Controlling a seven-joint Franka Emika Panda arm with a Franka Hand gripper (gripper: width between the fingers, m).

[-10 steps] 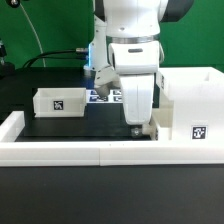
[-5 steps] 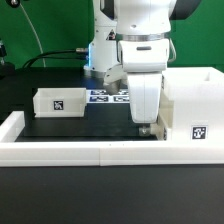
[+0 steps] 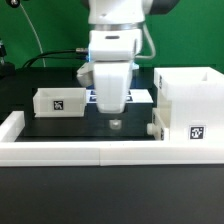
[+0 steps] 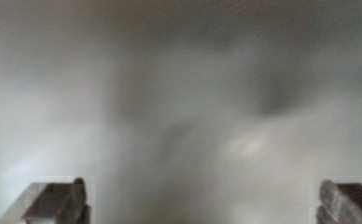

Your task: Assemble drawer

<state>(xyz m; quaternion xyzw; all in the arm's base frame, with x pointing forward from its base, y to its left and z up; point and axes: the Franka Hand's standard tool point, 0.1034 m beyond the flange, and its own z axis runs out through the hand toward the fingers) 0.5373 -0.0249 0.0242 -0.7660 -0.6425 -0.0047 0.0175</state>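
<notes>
The tall white drawer shell (image 3: 187,104) stands at the exterior view's right, with a square tag on its front. A small white tray (image 3: 156,124) sits against the shell's left side, partly in it. The other open-top tray (image 3: 58,101), tagged, stands on the black table at the left. My gripper (image 3: 113,121) hangs low over the table between the left tray and the shell and touches neither. In the wrist view the picture is a grey blur. My gripper (image 4: 199,205) shows only its two fingertips (image 4: 57,203), far apart with nothing between them.
The marker board (image 3: 140,96) lies behind my gripper, partly hidden by it. A low white wall (image 3: 90,151) borders the table's front and left edge. Cables and dark equipment stand behind the table at the left.
My gripper has moved to the exterior view's left, away from the shell and the tray beside it. The tray at the shell has shifted slightly, and the left tray has stayed put.
</notes>
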